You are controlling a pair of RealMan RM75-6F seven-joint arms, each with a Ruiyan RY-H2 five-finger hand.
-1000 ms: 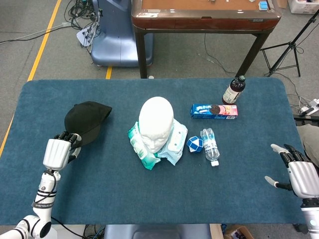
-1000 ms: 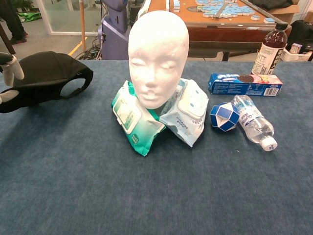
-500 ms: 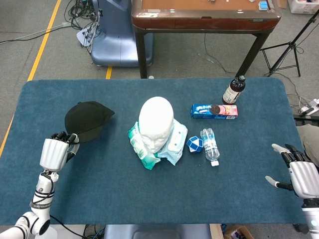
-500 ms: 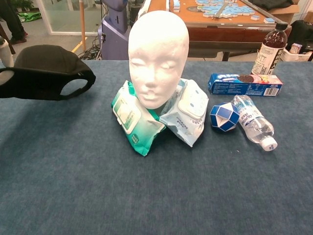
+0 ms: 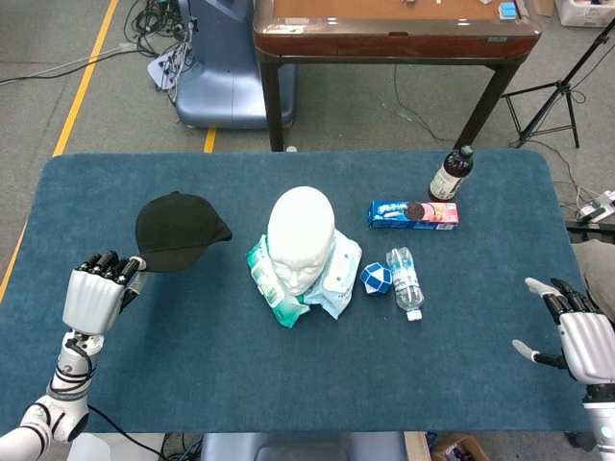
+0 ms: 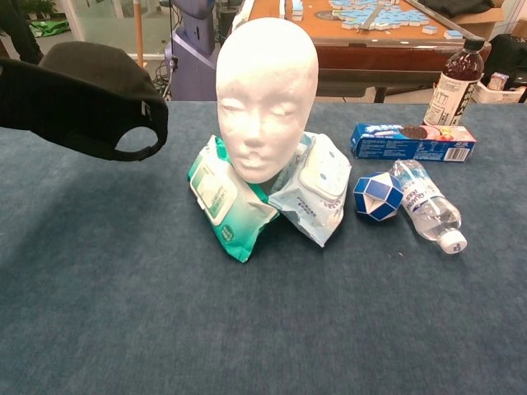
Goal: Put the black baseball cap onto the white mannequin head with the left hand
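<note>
Left hand: the pale, segmented left hand (image 5: 93, 298) is raised above the table's left edge, dark fingertips curled over the brim of the cap.
Cap: the black baseball cap (image 5: 179, 231), soft matte fabric with a rounded crown, is hanging above the cloth, left of the mannequin; in the chest view its strap opening (image 6: 134, 141) is showing at the lower right edge.
Table: a blue table (image 5: 288, 375) with a felt-like, finely napped cover is carrying everything but the lifted cap.
Mannequin: the white mannequin head (image 5: 301, 236), smooth, matte and egg-shaped, is standing upright at centre, bare.
Wipes: two soft, crinkled wipe packs (image 6: 226, 200), green and pale blue, are lying against the mannequin's base.
Puzzle: a blue-and-white faceted ball (image 6: 377, 196) is sitting just beside a clear, ribbed plastic bottle (image 6: 424, 204) lying on its side.
Biscuits: a long blue biscuit box (image 5: 412, 213) is lying flat behind them.
Drink: a dark bottle (image 5: 450, 174) is standing upright.
Right hand: the right hand (image 5: 577, 336) is hovering at the right edge, fingers spread, holding nothing.
</note>
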